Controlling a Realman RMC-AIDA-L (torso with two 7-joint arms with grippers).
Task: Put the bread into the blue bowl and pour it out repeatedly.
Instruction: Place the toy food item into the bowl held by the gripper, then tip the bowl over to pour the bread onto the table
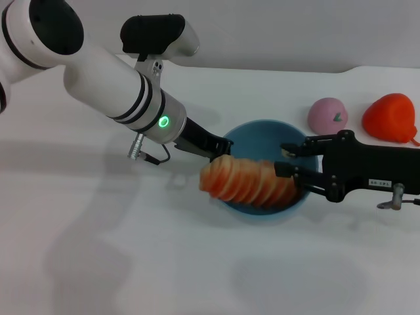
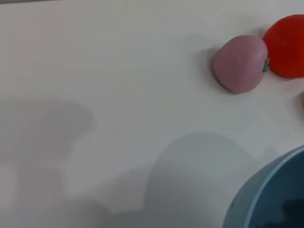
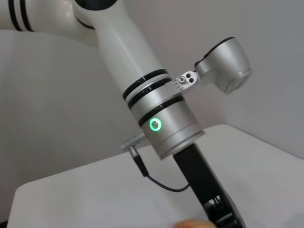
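The blue bowl (image 1: 262, 134) sits mid-table in the head view. Its rim (image 2: 270, 194) also shows in the left wrist view. The bread (image 1: 246, 184), orange-tan and ridged, is in the air over the bowl's near rim, one end sticking out past the bowl's left side. My left gripper (image 1: 222, 147) reaches in from the upper left and is shut on the bowl's left rim. My right gripper (image 1: 283, 159) comes from the right over the bowl's right side. It is open, and its nearer finger touches the bread's right end.
A pink toy fruit (image 1: 328, 115) and a red strawberry (image 1: 390, 117) lie on the white table behind and right of the bowl, both seen again in the left wrist view (image 2: 240, 64) (image 2: 285, 45). The right wrist view shows the left forearm (image 3: 161, 123).
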